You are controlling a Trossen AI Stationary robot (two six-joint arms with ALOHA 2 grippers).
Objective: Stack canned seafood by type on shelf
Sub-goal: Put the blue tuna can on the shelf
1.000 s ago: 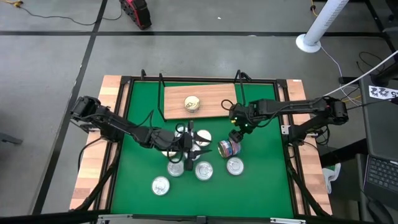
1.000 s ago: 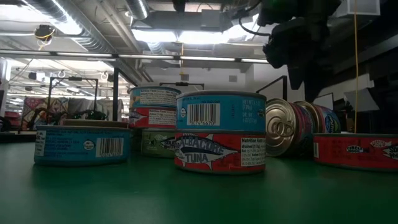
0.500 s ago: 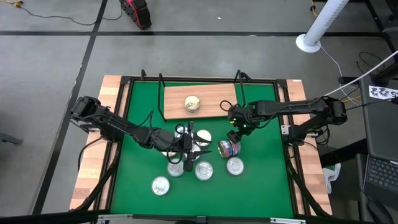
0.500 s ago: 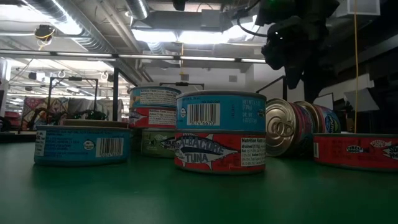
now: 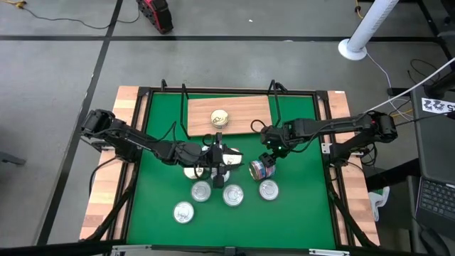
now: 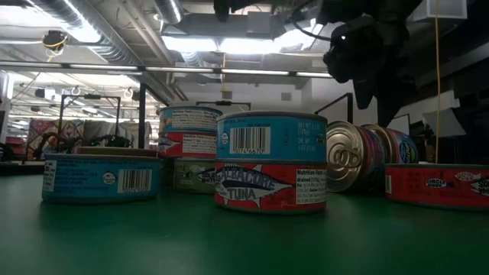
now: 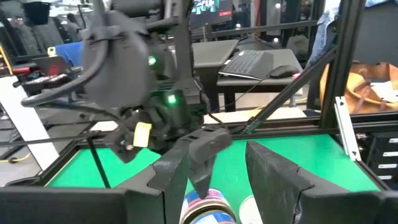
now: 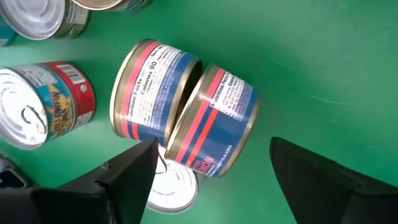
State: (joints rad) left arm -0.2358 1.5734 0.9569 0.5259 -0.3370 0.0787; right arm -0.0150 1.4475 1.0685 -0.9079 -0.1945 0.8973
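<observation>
Nearest the camera in the low view stands a blue-labelled tin (image 6: 101, 177) at 9 o'clock, flat on the green table mat (image 6: 244, 244). At centre, a two-high stack: a blue tin (image 6: 271, 137) on a red albacore tuna tin (image 6: 269, 186). At 3 o'clock lie two tipped tins (image 8: 183, 118), on edge and leaning against each other, lids sideways.

In the high view the tipped pair (image 5: 261, 169) sits just beside the right gripper (image 5: 268, 157), whose fingers are spread wide and empty above it. The left gripper (image 5: 219, 158) hangs over the central group of tins; its wrist view shows the fingers part-open with nothing between them and a blue-banded tin (image 7: 208, 208) on the table beyond. They do not bear on it.

Farthest, at 12 o'clock, the shelf (image 5: 227, 116) carries a single gold-lidded tin (image 5: 220, 118).

Handling, as a judgement:
- Tins are rigid and dense for their size; crushing is unlikely.
- The lids and printed walls are smooth and probably slippery.
- A tin on edge will roll.
- Grip across the diameter, pads on the side wall below the rim.
</observation>
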